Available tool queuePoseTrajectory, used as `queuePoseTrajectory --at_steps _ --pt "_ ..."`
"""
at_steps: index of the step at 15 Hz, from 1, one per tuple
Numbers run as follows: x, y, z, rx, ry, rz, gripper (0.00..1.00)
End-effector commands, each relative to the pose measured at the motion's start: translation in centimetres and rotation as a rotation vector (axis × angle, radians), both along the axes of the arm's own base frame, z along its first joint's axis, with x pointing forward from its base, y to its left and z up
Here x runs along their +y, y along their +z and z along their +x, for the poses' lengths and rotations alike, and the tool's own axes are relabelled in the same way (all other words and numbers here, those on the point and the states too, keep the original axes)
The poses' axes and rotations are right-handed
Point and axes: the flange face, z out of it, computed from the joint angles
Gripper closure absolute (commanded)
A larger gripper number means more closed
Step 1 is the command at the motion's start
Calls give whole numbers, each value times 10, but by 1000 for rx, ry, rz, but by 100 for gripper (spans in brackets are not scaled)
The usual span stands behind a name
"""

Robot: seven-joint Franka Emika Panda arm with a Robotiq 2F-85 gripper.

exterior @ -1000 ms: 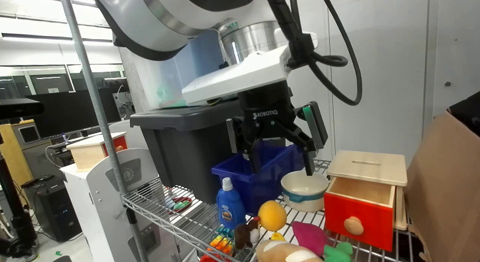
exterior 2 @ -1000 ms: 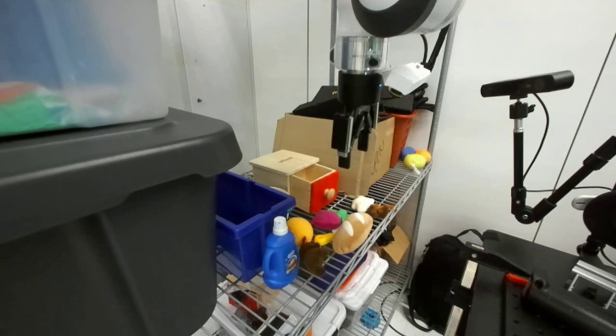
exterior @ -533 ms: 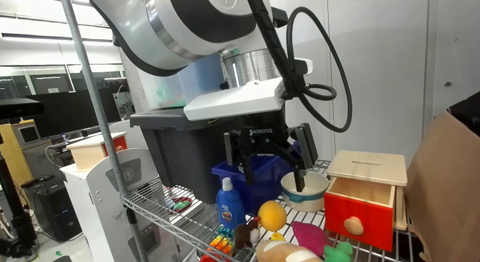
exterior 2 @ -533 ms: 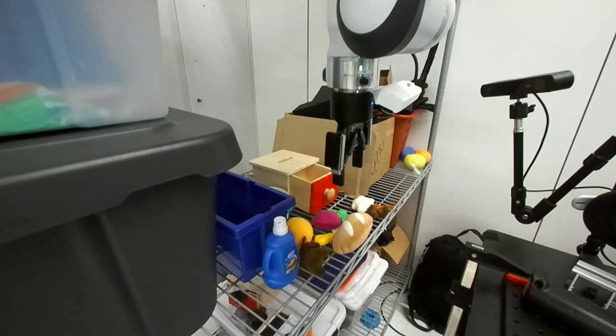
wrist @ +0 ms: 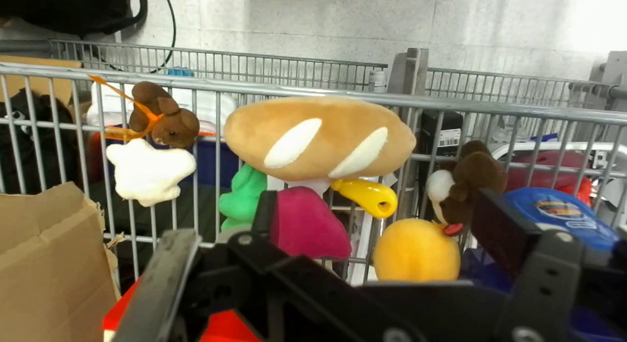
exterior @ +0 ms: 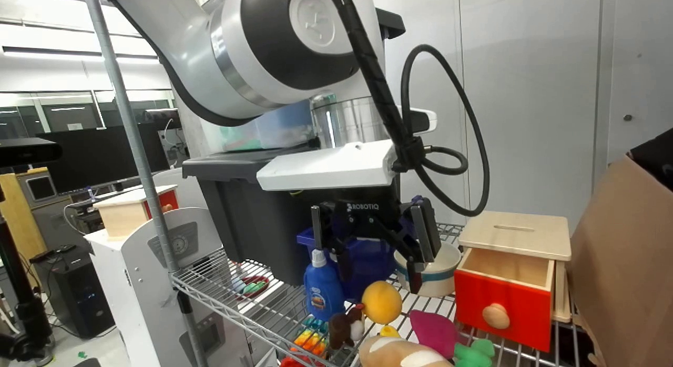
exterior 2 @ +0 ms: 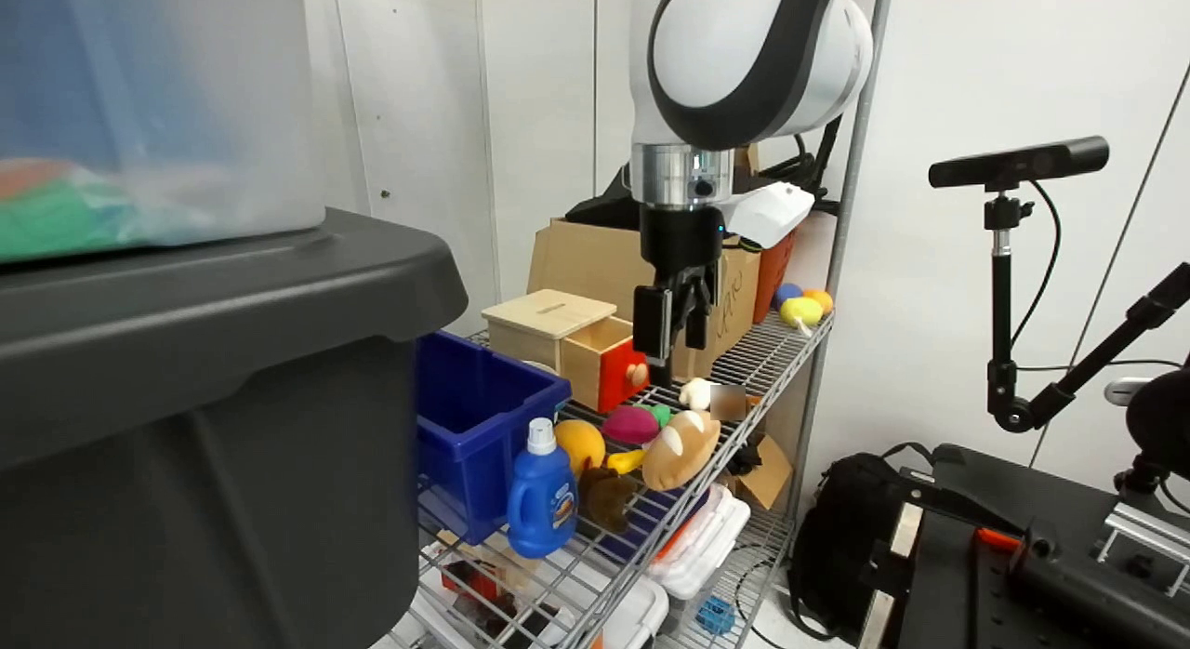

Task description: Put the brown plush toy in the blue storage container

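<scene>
My black two-fingered gripper (exterior: 379, 284) hangs above the wire shelf (exterior: 231, 313), released, its fingers spread well apart with a plain gap between them. Looking down through the wrist view, I find nearest beneath it a fuzzy yellow-orange ball (wrist: 416, 254) and a rounded magenta plush (wrist: 308, 224), a soft green piece (wrist: 243, 195) beside the magenta one. A small glossy yellow gourd-shaped toy (wrist: 367, 196) sits close by. Past these, near the shelf's edge, lies the task's thing, a light-brown, loaf-shaped plush toy (wrist: 321, 136) with two white slashes, well apart from the storage container. Two darker soft toys flank it: a dark-brown plush dog (wrist: 475, 173) with a white muzzle, just beside the ball, and a small brown plush with an orange ribbon (wrist: 174, 129), near a white lobed plush (wrist: 149, 171). Farther along, in an exterior view, a blue plastic bottle with a white cap (exterior 2: 542, 496) stands upright just beside the royal-blue hard plastic storage container (exterior 2: 485, 477). Next to that come a large dark grey plastic tote (exterior: 247, 214) and, on the other side, a round cream bowl with a teal band (exterior: 439, 289). Then I see a pale wooden box (exterior: 510, 235), its red-fronted drawer pulled out, and a brown cardboard box (exterior: 625, 262). Farthest is a pale grey wall (exterior: 531, 120).
</scene>
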Motion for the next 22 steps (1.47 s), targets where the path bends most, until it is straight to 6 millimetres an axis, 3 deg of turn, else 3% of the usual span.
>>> queuePoseTrajectory --at_steps 1,6,11,18,22 --pt "0 -11 -6 41 63 2 0" --pt "-20 -20 -17 75 170 -44 0" --pt "-39 -21 -10 97 307 -113 0" --pt "-30 -17 14 54 452 -136 0" --pt "-14 -12 27 23 484 -129 0"
